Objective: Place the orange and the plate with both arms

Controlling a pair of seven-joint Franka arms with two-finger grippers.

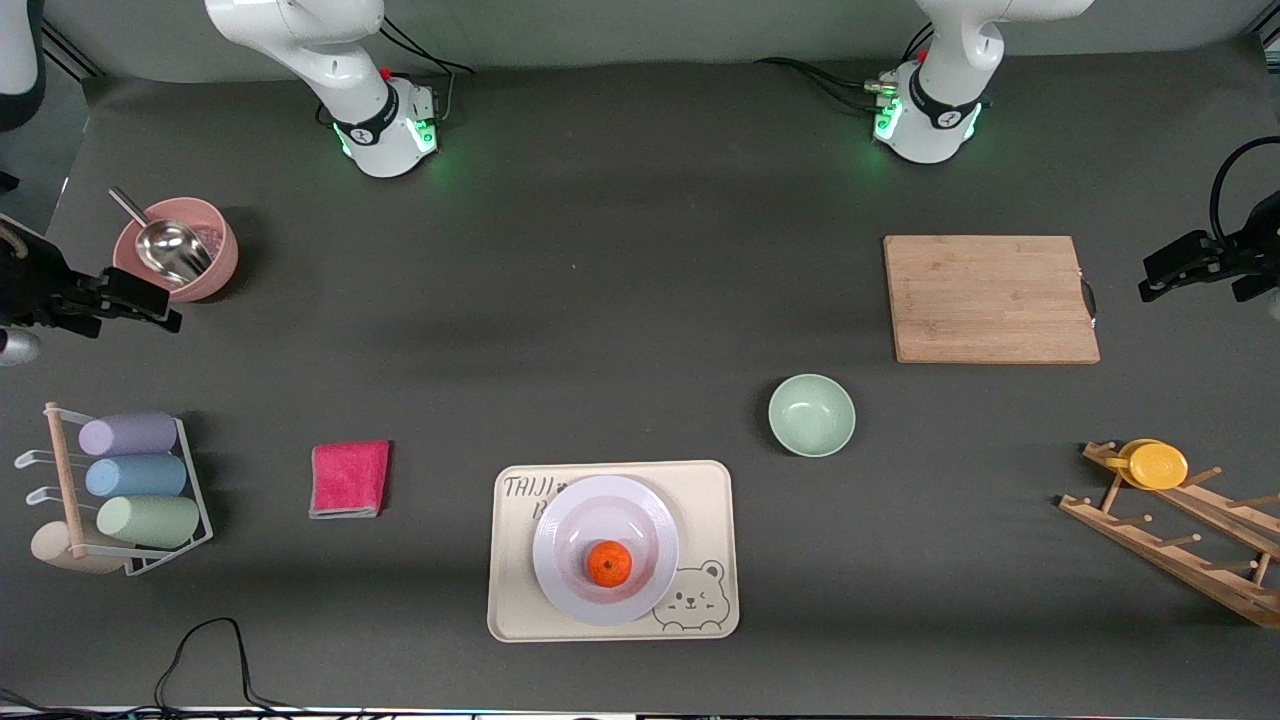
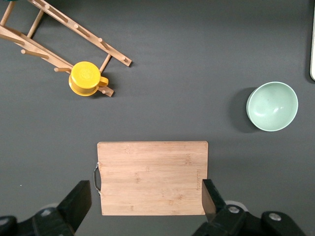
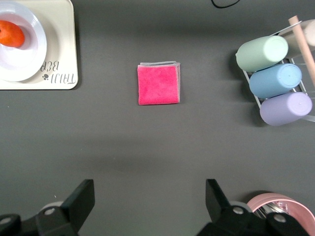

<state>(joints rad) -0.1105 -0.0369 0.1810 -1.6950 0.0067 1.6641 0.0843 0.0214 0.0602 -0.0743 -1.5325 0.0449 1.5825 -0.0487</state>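
Hanging high at either end of the dark worktop [image 1: 620, 330], both arms wait. The left gripper [image 2: 147, 209] hovers over the wooden cutting board [image 2: 152, 178], fingers spread wide and empty; the right gripper [image 3: 150, 206] gapes empty too, above bare surface near the pink bowl [image 3: 280, 204]. Well apart from both, the orange [image 1: 609, 563] sits in the plate [image 1: 640, 515] on the cream bear tray [image 1: 712, 500].

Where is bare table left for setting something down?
Bare mat runs between the pink cloth and the pink bowl, and between the robot bases and the bear tray. The cutting board is bare. Crowded: the tray, filled by plate and orange.
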